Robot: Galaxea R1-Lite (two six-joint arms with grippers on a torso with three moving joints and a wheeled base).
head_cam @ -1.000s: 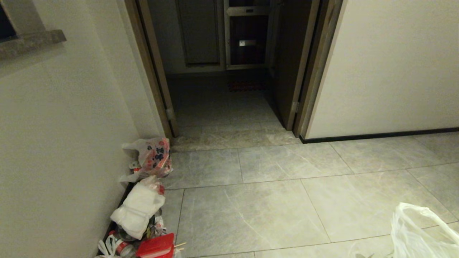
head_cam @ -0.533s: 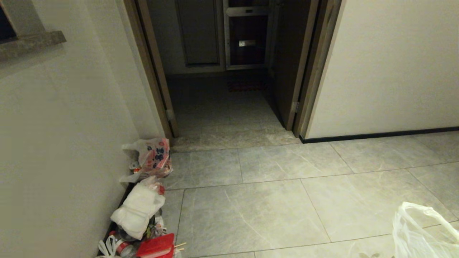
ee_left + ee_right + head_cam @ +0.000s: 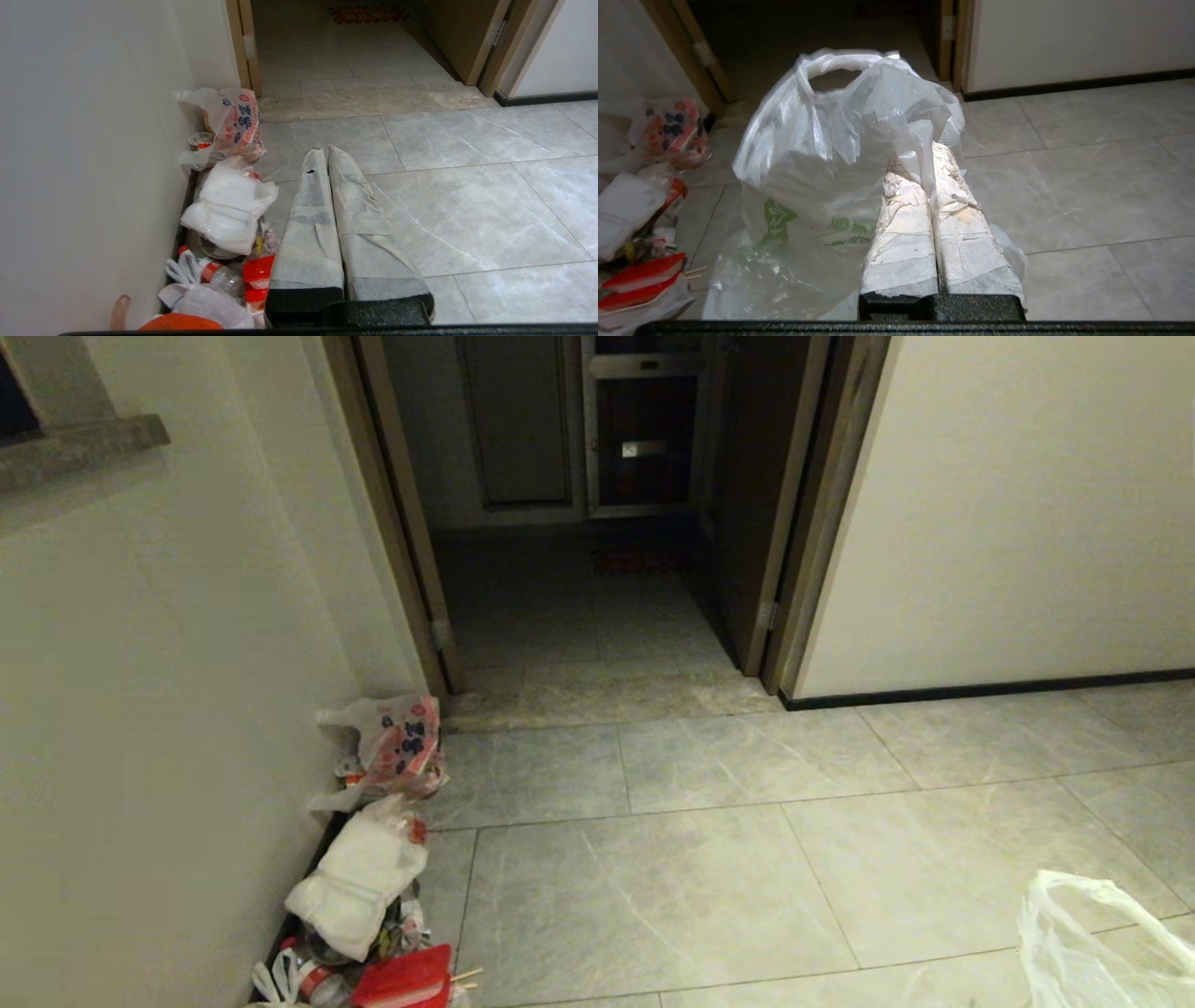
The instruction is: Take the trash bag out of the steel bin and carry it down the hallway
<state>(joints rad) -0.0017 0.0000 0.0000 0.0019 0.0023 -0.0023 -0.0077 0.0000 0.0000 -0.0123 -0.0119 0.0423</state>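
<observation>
- A pile of rubbish (image 3: pixel 359 887) lies along the left wall (image 3: pixel 159 728), touching the dark baseboard there.
- At the far end of the pile sits a printed bag (image 3: pixel 400 743) with red and blue marks, just beside the brown door frame (image 3: pixel 397 523).
- Nearer the robot in the same pile lie a white wad of plastic (image 3: pixel 359 882), a small bottle (image 3: pixel 317 980) with a red band and a red box (image 3: pixel 403 978).
- The left gripper (image 3: pixel 323 154) hangs above the grey tiles just beside this pile, its two wrapped fingers (image 3: pixel 308 219) pressed together with nothing between them.
- The hallway (image 3: pixel 653 859) of large grey marbled tiles runs ahead to an open doorway (image 3: pixel 579 523), dark inside, with a reddish mat (image 3: pixel 642 560) on its floor.
- The right wall (image 3: pixel 1018 504) is off-white with a dark baseboard (image 3: pixel 990 689) along its foot.
- The trash bag (image 3: pixel 840 154), thin, whitish and with green printing, shows at the lower right corner of the head view, over the tiles on the robot's right.
- The right gripper (image 3: pixel 927 170) has its wrapped fingers (image 3: pixel 901 233) closed on a fold of the bag's upper edge; the bag's handle loop stands up beyond the tips and the rest sags toward the floor.
- The steel bin is in none of the views.
</observation>
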